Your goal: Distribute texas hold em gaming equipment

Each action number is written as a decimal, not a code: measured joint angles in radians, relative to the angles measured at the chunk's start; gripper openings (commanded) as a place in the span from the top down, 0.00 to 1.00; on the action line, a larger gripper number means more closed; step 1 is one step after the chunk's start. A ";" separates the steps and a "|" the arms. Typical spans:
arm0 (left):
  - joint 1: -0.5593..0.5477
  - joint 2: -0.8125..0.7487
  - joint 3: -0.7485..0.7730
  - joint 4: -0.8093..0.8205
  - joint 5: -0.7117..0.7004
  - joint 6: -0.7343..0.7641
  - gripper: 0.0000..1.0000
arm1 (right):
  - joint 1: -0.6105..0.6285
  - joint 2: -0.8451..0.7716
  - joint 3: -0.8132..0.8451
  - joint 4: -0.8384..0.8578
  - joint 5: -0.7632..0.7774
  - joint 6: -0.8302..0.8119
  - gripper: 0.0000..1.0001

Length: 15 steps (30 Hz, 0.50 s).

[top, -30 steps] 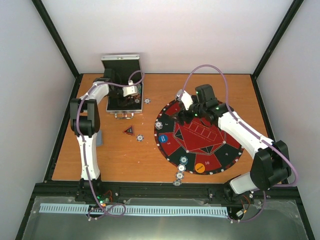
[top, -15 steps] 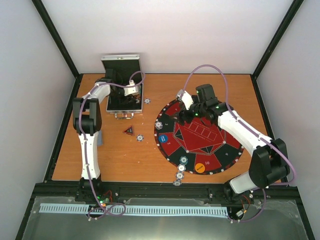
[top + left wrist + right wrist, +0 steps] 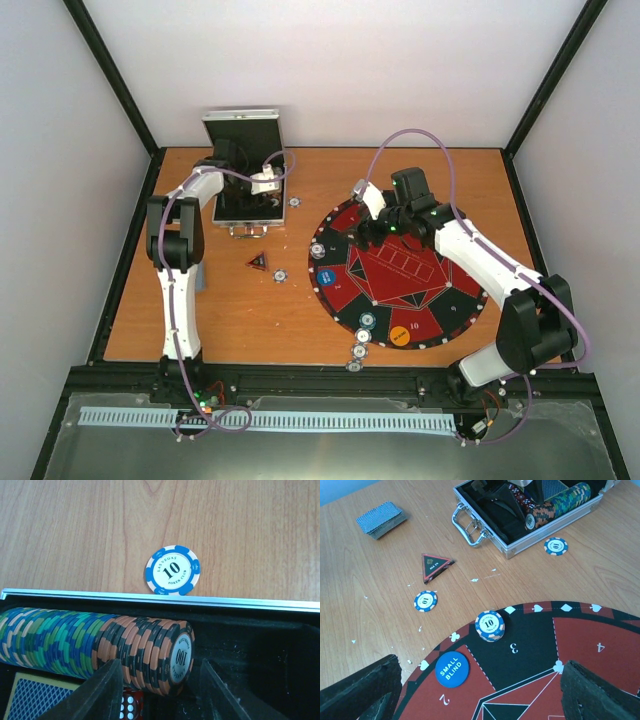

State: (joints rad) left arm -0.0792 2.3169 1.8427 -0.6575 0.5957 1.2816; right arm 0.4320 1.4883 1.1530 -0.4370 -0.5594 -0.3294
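1. wooden table [image 3: 230, 310] filled the floor of the booth, with both arms bolted at its near edge.
2. a round red-and-black felt mat [image 3: 395, 268] with numbered seats lay on the right half.
3. an open metal case [image 3: 243, 128] stood at the far left with its lid up.
4. the right gripper [image 3: 480, 662] hung over the far-left part of the mat, fingers spread wide with nothing between them.
5. the left gripper [image 3: 160, 667] reached into the case, one finger on each side of the orange-and-black end of a chip row [image 3: 75, 635]. i could not tell whether they pinched it.
6. a deck of cards [image 3: 381, 519] sat on bare wood, apart from the case.
7. a dark triangular "all in" marker [image 3: 435, 565] lay between case and mat.
8. a blue small blind disc [image 3: 451, 669] lay by the mat's left rim, and an orange disc [image 3: 400, 335] by its near rim.
9. a short chip stack [image 3: 490, 624] sat on the mat's edge near seat 3. one loose chip [image 3: 425, 600] lay near the triangle, and another chip [image 3: 172, 571] lay just outside the case wall.
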 measured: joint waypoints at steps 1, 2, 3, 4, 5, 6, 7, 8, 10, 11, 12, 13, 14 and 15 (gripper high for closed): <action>-0.001 -0.003 -0.003 0.005 -0.004 0.002 0.56 | 0.000 0.000 0.000 0.000 -0.002 0.000 0.14; -0.002 -0.005 -0.006 0.008 -0.009 0.005 0.56 | 0.000 0.000 0.000 0.000 -0.003 0.000 0.14; -0.003 -0.008 -0.010 0.011 -0.011 0.008 0.56 | 0.000 0.000 0.000 0.000 -0.005 0.000 0.14; -0.004 -0.013 -0.018 0.015 -0.014 0.012 0.56 | 0.000 0.000 0.000 0.000 -0.006 -0.001 0.14; -0.005 -0.023 -0.033 0.022 -0.018 0.016 0.56 | 0.000 0.000 0.000 -0.001 -0.006 -0.003 0.14; -0.006 -0.032 -0.046 0.024 -0.021 0.019 0.56 | 0.000 0.000 0.000 -0.001 -0.006 -0.003 0.14; -0.007 -0.042 -0.059 0.021 -0.024 0.020 0.55 | 0.000 0.001 0.000 -0.001 -0.006 -0.003 0.14; -0.008 -0.046 -0.063 0.017 -0.024 0.020 0.54 | 0.000 0.003 0.000 -0.001 -0.006 -0.003 0.14; -0.009 -0.047 -0.060 0.000 -0.022 0.020 0.52 | 0.000 0.008 0.001 -0.002 -0.007 -0.003 0.14; -0.009 -0.047 -0.054 -0.014 -0.020 0.020 0.52 | 0.000 0.011 0.002 -0.005 -0.009 -0.003 0.14; -0.010 -0.047 -0.049 -0.034 -0.017 0.020 0.52 | -0.001 0.014 0.004 -0.008 -0.011 -0.003 0.14; -0.011 -0.047 -0.047 -0.051 -0.015 0.020 0.51 | -0.001 0.018 0.006 -0.011 -0.012 -0.003 0.14; -0.013 -0.048 -0.046 -0.063 -0.015 0.021 0.51 | -0.001 0.020 0.006 -0.013 -0.013 -0.003 0.14; -0.016 -0.049 -0.045 -0.074 -0.015 0.021 0.51 | -0.001 0.020 0.006 -0.016 -0.014 -0.003 0.14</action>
State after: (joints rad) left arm -0.0952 2.2681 1.7973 -0.7319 0.5804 1.3022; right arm 0.4313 1.5085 1.1595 -0.4530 -0.5732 -0.3328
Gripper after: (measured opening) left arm 0.484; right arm 0.863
